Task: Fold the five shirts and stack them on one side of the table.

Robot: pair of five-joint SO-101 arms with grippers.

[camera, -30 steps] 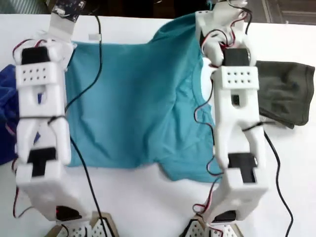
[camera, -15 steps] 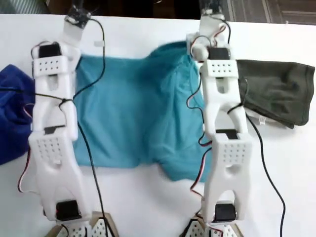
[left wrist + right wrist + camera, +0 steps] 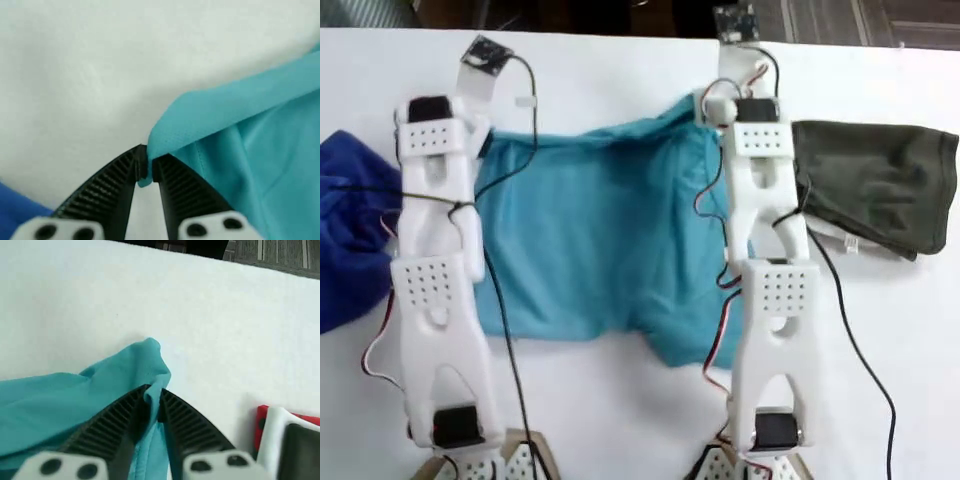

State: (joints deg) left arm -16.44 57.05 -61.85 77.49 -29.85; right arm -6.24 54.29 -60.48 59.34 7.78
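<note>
A teal shirt (image 3: 600, 230) lies spread on the white table (image 3: 620, 410) between my two arms. My left gripper (image 3: 146, 162) is shut on a corner of the teal shirt (image 3: 235, 125) at its far left edge. My right gripper (image 3: 152, 395) is shut on a fold of the teal shirt (image 3: 75, 400) at its far right edge. In the high view the left arm (image 3: 435, 250) covers the shirt's left side and the right arm (image 3: 765, 250) covers its right side. A dark olive shirt (image 3: 880, 185) lies folded at the right. A blue shirt (image 3: 350, 230) is bunched at the left edge.
The table's far edge (image 3: 620, 35) runs close behind both grippers, with dark floor beyond. Black and red cables (image 3: 510, 300) trail along both arms over the cloth. A strip of bare white table lies in front of the teal shirt, near the arm bases (image 3: 620, 460).
Both arms have drawn back a little from the far edge, dragging the teal shirt's far edge with them. The shirt now lies flatter and narrower between the arms.
</note>
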